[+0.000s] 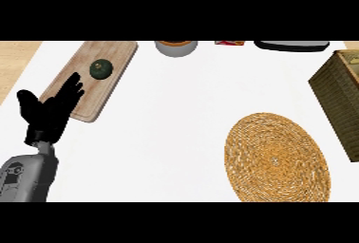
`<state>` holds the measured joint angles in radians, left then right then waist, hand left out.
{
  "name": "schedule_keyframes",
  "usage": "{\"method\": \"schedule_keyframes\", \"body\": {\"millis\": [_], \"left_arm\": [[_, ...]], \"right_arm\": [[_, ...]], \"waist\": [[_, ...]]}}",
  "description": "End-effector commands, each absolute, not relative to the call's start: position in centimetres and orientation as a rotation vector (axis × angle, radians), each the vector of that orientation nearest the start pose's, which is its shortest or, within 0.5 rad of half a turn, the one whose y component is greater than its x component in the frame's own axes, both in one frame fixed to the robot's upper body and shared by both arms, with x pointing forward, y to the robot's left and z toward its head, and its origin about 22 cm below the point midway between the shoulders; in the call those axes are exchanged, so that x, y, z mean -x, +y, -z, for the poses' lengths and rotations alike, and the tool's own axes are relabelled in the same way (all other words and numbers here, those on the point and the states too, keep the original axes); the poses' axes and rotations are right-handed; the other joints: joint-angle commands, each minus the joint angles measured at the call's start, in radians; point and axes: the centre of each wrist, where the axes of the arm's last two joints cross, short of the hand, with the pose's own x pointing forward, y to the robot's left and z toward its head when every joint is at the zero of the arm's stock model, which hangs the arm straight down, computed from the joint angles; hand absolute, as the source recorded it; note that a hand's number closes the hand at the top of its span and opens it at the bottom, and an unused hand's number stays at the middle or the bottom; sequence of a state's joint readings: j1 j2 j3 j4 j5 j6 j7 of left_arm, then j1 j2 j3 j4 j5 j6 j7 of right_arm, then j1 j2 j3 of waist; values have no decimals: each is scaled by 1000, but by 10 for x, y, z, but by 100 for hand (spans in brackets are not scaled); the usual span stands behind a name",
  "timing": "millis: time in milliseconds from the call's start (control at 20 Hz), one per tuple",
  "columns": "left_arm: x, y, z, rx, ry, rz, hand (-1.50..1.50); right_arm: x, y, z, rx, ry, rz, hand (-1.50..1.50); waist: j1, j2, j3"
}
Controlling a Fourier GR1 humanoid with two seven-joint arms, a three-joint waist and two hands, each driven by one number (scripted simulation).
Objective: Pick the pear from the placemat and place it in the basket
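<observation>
- Counter (175, 118): plain white
- Placemat (276, 156): golden straw, woven in spiral rings
- Basket (342, 95): olive-brown weave
- Cutting board (105, 52): pale wood with fine grain
- Fruit (101, 69) on the board: dark green
- Left hand (48, 111): black, on a grey forearm
- Bowl (175, 47) at the far edge: grey with an orange rim

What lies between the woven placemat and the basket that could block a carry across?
Nothing visible: only a strip of white counter separates the placemat from the basket at the right edge. No pear shows on the placemat, though. The left hand rests open by the cutting board, far left.
</observation>
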<state>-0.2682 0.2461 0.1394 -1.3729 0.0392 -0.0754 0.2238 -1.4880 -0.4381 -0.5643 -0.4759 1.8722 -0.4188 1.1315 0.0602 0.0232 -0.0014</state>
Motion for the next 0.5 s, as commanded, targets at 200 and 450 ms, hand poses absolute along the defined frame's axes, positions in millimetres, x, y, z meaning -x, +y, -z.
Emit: {"method": "schedule_keyframes", "body": {"millis": [200,450], "left_arm": [[-303,307,-36,-158,-1397,85,0],[-304,315,-39,-192,-1400,95,0]], "right_arm": [[-468,-289,-308,1807,-759,445,150],[-467,-292,-295,1777,-806,485,150]], "waist": [[-27,-10,1],[-40,-16,1]]}}
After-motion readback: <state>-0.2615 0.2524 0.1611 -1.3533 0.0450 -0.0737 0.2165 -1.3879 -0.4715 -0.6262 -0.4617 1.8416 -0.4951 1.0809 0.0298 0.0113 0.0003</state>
